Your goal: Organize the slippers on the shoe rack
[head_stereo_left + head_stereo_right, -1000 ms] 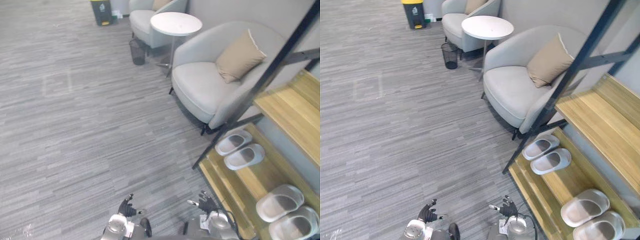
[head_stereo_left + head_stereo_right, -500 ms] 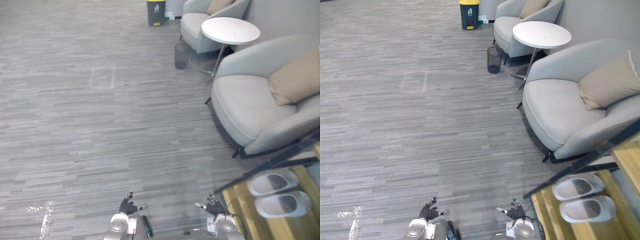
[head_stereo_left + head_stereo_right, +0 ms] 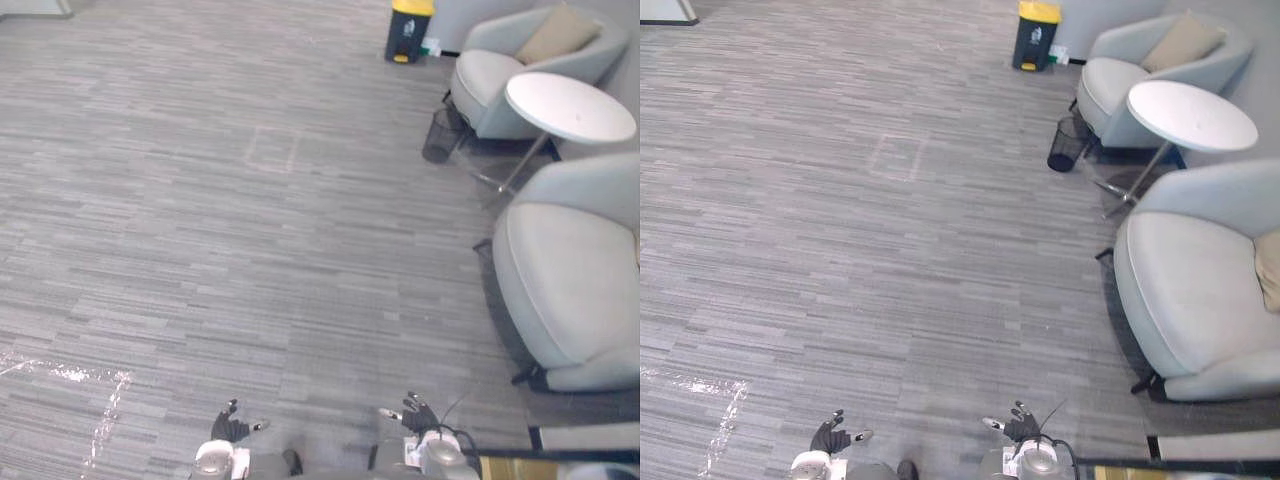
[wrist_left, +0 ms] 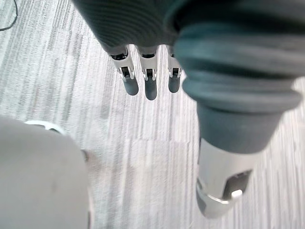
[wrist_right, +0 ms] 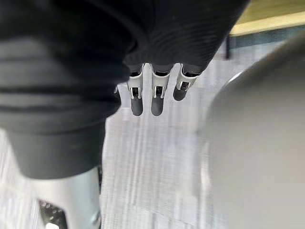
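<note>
Both hands empty, rack at your lower right

Head views: your left hand point(image 3: 232, 428) and right hand point(image 3: 415, 412) hang low over the carpet point(image 3: 250, 250), fingers loose and spread, carrying nothing, which I judge suits moving between grasps. The shoe rack point(image 3: 540, 467) is a wooden sliver just beside the right hand (the slippers, I judge, lie beyond it). Left wrist view: straight fingers point(image 4: 148, 86) over carpet. Right wrist view: fingers point(image 5: 157, 100) straight too, with the rack's wooden edge near.
</note>
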Controlling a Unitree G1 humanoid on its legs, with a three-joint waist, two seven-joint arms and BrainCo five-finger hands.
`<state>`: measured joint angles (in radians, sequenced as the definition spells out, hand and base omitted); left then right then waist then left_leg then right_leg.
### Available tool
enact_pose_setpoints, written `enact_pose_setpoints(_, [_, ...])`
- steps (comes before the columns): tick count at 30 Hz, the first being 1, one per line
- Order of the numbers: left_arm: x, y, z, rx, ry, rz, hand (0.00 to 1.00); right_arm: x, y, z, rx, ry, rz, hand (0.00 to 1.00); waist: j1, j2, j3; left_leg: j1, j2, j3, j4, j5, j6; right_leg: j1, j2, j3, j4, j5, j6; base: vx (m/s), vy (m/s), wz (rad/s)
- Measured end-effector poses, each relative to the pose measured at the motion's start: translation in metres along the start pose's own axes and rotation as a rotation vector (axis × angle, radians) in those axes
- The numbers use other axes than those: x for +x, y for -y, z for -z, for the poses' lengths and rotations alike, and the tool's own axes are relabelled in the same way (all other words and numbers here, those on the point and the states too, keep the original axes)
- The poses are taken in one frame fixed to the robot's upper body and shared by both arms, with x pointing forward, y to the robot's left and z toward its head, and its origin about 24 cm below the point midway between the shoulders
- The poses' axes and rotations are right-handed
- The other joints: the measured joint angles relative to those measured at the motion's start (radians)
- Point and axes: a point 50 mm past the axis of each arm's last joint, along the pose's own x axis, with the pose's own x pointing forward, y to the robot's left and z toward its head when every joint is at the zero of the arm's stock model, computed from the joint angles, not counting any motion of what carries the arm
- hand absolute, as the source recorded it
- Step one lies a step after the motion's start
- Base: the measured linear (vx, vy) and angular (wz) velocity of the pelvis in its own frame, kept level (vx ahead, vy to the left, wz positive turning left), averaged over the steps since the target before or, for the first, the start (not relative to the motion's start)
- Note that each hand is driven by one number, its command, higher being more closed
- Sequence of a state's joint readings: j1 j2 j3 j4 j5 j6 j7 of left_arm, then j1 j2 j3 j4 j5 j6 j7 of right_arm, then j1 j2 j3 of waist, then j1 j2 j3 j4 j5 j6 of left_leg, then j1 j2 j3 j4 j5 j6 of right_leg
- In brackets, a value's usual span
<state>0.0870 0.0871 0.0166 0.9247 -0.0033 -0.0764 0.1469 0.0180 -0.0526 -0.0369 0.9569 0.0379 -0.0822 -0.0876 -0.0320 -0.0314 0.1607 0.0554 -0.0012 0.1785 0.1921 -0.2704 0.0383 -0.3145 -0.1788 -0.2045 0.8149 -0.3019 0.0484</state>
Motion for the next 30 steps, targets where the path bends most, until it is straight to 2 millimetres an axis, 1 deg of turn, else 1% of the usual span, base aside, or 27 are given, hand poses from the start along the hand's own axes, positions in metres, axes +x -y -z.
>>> enact_pose_setpoints(1, [0.0, 0.004, -0.002, -0.016, 0.004, 0.0, 0.0, 0.002, 0.006, -0.005, -0.009, 0.015, 0.011, 0.0, -0.011, 0.024, 0.015, 0.028, 0.031, -0.025, -0.014, -0.005, -0.019, -0.03, 0.064, 0.03, -0.139, 0.009, -0.002, 0.4, -0.153, 0.61])
enact_pose_setpoints(2, [0.0, 0.005, -0.002, -0.019, 0.005, 0.002, 0.0, 0.002, 0.007, -0.006, -0.012, 0.02, 0.013, 0.0, -0.015, 0.034, 0.016, 0.035, 0.042, -0.032, -0.019, -0.008, -0.027, -0.037, 0.088, 0.047, -0.201, 0.021, -0.002, 0.54, -0.212, 0.84])
enact_pose_setpoints(3, [0.0, 0.005, -0.002, -0.021, 0.006, 0.004, 0.0, 0.001, 0.009, -0.007, -0.009, 0.03, 0.02, 0.0, -0.026, 0.033, 0.014, 0.063, 0.049, -0.069, -0.035, -0.027, -0.06, -0.036, 0.135, 0.138, -0.463, 0.153, 0.01, 0.49, -0.217, 0.91])
enact_pose_setpoints(4, [0.0, 0.005, -0.002, -0.027, 0.003, 0.002, 0.0, 0.001, 0.011, -0.006, 0.003, 0.03, 0.027, 0.0, -0.027, 0.02, 0.014, 0.089, 0.054, -0.097, -0.027, -0.047, -0.086, -0.032, 0.134, 0.158, -0.441, 0.237, -0.026, 0.71, -0.301, 0.87])
enact_pose_setpoints(5, [0.0, 0.013, -0.002, -0.05, -0.004, 0.013, 0.0, 0.002, 0.012, -0.008, 0.001, 0.033, 0.031, 0.0, -0.023, 0.043, 0.009, 0.097, 0.077, -0.107, -0.006, -0.057, -0.094, -0.031, 0.143, 0.142, -0.4, 0.205, -0.028, 0.42, -0.193, 0.41])
enact_pose_setpoints(6, [-0.001, 0.014, -0.002, -0.059, -0.001, 0.016, 0.0, 0.002, 0.013, -0.008, 0.001, 0.031, 0.032, 0.0, -0.016, 0.048, 0.006, 0.089, 0.085, -0.107, 0.023, -0.056, -0.095, -0.029, 0.142, 0.133, -0.382, 0.182, -0.041, 0.56, -0.234, 0.42])
enact_pose_setpoints(7, [-0.001, 0.019, -0.003, -0.091, -0.001, 0.015, 0.0, 0.002, 0.011, -0.008, 0.012, 0.032, 0.029, 0.0, -0.017, 0.053, 0.014, 0.037, 0.099, -0.108, 0.177, -0.056, -0.096, -0.006, 0.13, 0.099, -0.352, 0.124, -0.055, 0.45, -0.19, 0.72])
enact_pose_setpoints(8, [-0.002, 0.022, -0.004, -0.127, -0.002, 0.014, 0.0, 0.001, 0.011, -0.012, 0.02, 0.049, 0.032, 0.0, -0.024, 0.069, 0.033, -0.041, 0.133, -0.104, 0.402, -0.036, -0.129, 0.059, 0.132, 0.064, -0.357, 0.09, -0.07, 0.55, -0.225, 0.65])
enact_pose_setpoints(9, [-0.002, 0.022, -0.004, -0.127, -0.002, 0.014, 0.0, 0.001, 0.011, -0.012, 0.02, 0.049, 0.032, 0.0, -0.024, 0.069, 0.033, -0.041, 0.133, -0.104, 0.402, -0.036, -0.129, 0.059, 0.132, 0.064, -0.357, 0.09, -0.07, 0.5, -0.125, 0.52])
enact_pose_setpoints(10, [-0.003, 0.022, -0.01, -0.161, 0.028, 0.005, 0.0, 0.001, 0.01, -0.009, 0.018, 0.034, 0.03, 0.0, -0.007, 0.078, 0.037, -0.135, 0.218, -0.052, 0.689, -0.018, -0.16, 0.169, 0.158, 0.041, -0.4, 0.062, -0.096, 0.96, -0.111, 0.63])
enact_pose_setpoints(11, [-0.002, 0.019, -0.02, -0.189, 0.068, -0.004, 0.0, -0.001, 0.0, -0.002, 0.037, 0.015, 0.014, 0.0, 0.015, 0.046, 0.041, -0.28, 0.287, 0.106, 0.733, -0.044, -0.12, 0.392, 0.126, 0.001, -0.563, 0.03, -0.085, 1.08, -0.009, 0.65])
enact_pose_setpoints(13, [0.0, 0.018, -0.024, -0.184, 0.077, -0.003, 0.0, -0.002, 0.002, 0.001, 0.035, 0.003, 0.018, 0.0, 0.028, 0.044, 0.038, -0.333, 0.244, 0.158, 0.533, -0.032, -0.108, 0.428, 0.095, -0.005, -0.592, 0.028, -0.062, 0.67, 0.13, 0.27])
enact_pose_setpoints(14, [0.0, 0.018, -0.023, -0.179, 0.074, -0.003, 0.0, -0.001, 0.002, 0.0, 0.036, 0.006, 0.019, 0.0, 0.033, 0.053, 0.038, -0.338, 0.215, 0.177, 0.376, 0.044, -0.065, 0.444, 0.087, -0.003, -0.592, 0.014, -0.033, 0.42, 0.246, 0.11])
enact_pose_setpoints(15, [0.002, 0.012, -0.024, -0.164, 0.073, -0.012, 0.0, 0.0, 0.001, 0.0, 0.042, -0.005, 0.019, 0.0, 0.038, 0.035, 0.039, -0.308, 0.165, 0.171, 0.272, 0.071, -0.068, 0.476, 0.052, 0.001, -0.599, -0.011, 0.001, 0.44, 0.228, 0.31])
enact_pose_setpoints(16, [0.003, 0.009, -0.025, -0.156, 0.073, -0.016, 0.0, -0.001, -0.001, 0.0, 0.042, -0.007, 0.014, 0.0, 0.029, 0.02, 0.032, -0.284, 0.14, 0.167, 0.238, 0.079, -0.064, 0.486, 0.048, -0.002, -0.617, 0.003, -0.015, 0.42, 0.191, 0.38])
enact_pose_setpoints(17, [0.004, 0.004, -0.024, -0.147, 0.069, -0.028, 0.0, -0.001, -0.005, 0.001, 0.034, -0.011, 0.001, 0.0, 0.028, 0.015, 0.033, -0.296, 0.149, 0.161, 0.281, 0.079, -0.062, 0.505, 0.056, 0.012, -0.669, 0.074, -0.028, 0.38, 0.178, 0.24])
enact_pose_setpoints(18, [0.005, -0.003, -0.022, -0.144, 0.064, -0.046, 0.0, 0.0, -0.01, -0.003, 0.039, 0.0, -0.01, 0.0, 0.045, 0.007, 0.028, -0.388, 0.151, 0.114, 0.412, 0.055, -0.074, 0.522, 0.053, 0.046, -0.685, 0.11, -0.005, 0.43, 0.277, 0.08])
enact_pose_setpoints(19, [0.005, -0.006, -0.018, -0.133, 0.048, -0.051, 0.0, 0.001, -0.009, -0.004, 0.036, 0.003, -0.006, 0.0, 0.039, 0.006, 0.012, -0.398, 0.119, 0.046, 0.331, 0.045, -0.064, 0.515, 0.05, 0.074, -0.632, 0.099, 0.011, 0.35, 0.286, -0.09])
enact_pose_setpoints(20, [0.003, -0.005, -0.011, -0.134, 0.025, -0.048, 0.0, 0.001, -0.005, -0.003, 0.029, -0.005, 0.002, 0.0, 0.042, 0.009, 0.007, -0.392, 0.109, 0.027, 0.339, 0.016, -0.051, 0.487, 0.04, 0.097, -0.55, 0.067, 0.049, 0.34, 0.239, 0.04])
enact_pose_setpoints(21, [0.004, -0.007, -0.01, -0.121, 0.017, -0.049, 0.0, 0.0, -0.005, 0.001, 0.039, -0.018, 0.008, 0.0, 0.042, -0.016, -0.005, -0.364, 0.085, 0.052, 0.333, -0.013, -0.042, 0.426, 0.003, 0.13, -0.377, 0.041, 0.071, 0.35, 0.212, -0.04])
enact_pose_setpoints(22, [0.004, -0.009, -0.007, -0.088, 0.007, -0.044, 0.0, 0.0, -0.005, 0.003, 0.044, -0.024, 0.005, 0.0, 0.037, -0.036, -0.003, -0.302, 0.049, 0.071, 0.313, -0.043, -0.032, 0.335, -0.036, 0.184, -0.138, 0.094, 0.108, 0.48, 0.216, -0.02])
enact_pose_setpoints(23, [0.004, -0.01, -0.006, -0.081, -0.002, -0.043, 0.0, 0.0, -0.006, 0.003, 0.045, -0.026, 0.001, 0.0, 0.033, -0.035, 0.003, -0.259, 0.037, 0.076, 0.301, -0.058, -0.023, 0.286, -0.045, 0.215, 0.003, 0.126, 0.126, 0.46, 0.177, -0.12])
enact_pose_setpoints(24, [0.004, -0.008, -0.003, -0.066, -0.013, -0.038, 0.0, 0.0, -0.007, 0.004, 0.046, -0.029, -0.003, 0.0, 0.025, -0.028, 0.008, -0.208, 0.03, 0.079, 0.289, -0.078, -0.02, 0.236, -0.049, 0.216, 0.133, 0.119, 0.116, 0.5, 0.144, -0.16])
enact_pose_setpoints(25, [0.003, -0.007, 0.0, -0.045, -0.02, -0.029, 0.0, -0.001, -0.005, 0.003, 0.044, -0.022, -0.001, 0.0, 0.016, -0.023, 0.013, -0.137, 0.021, 0.086, 0.247, -0.087, -0.014, 0.182, -0.05, 0.192, 0.229, 0.095, 0.085, 0.52, 0.116, -0.17])
enact_pose_setpoints(26, [0.003, -0.005, 0.001, -0.029, -0.023, -0.019, 0.0, 0.0, -0.003, 0.001, 0.039, -0.015, 0.002, 0.0, 0.013, -0.014, 0.019, -0.043, 0.015, 0.091, 0.171, -0.086, -0.015, 0.129, -0.045, 0.137, 0.253, 0.044, 0.031, 0.52, 0.103, -0.17])
enact_pose_setpoints(28, [0.002, -0.001, 0.002, -0.019, -0.026, -0.006, 0.0, 0.001, 0.0, 0.0, 0.029, -0.01, 0.007, 0.0, 0.01, -0.002, 0.023, 0.046, 0.029, 0.103, 0.096, -0.084, -0.019, 0.072, -0.022, 0.045, 0.177, -0.001, -0.012, 0.51, 0.037, -0.14])
enact_pose_setpoints(30, [0.003, 0.003, 0.0, -0.013, -0.022, 0.007, 0.0, 0.002, 0.005, -0.005, 0.019, 0.011, 0.017, 0.0, -0.003, 0.016, 0.029, 0.117, 0.065, 0.113, 0.04, -0.081, -0.023, -0.013, 0.029, -0.053, -0.048, -0.014, -0.032, 0.57, -0.028, 0.03])
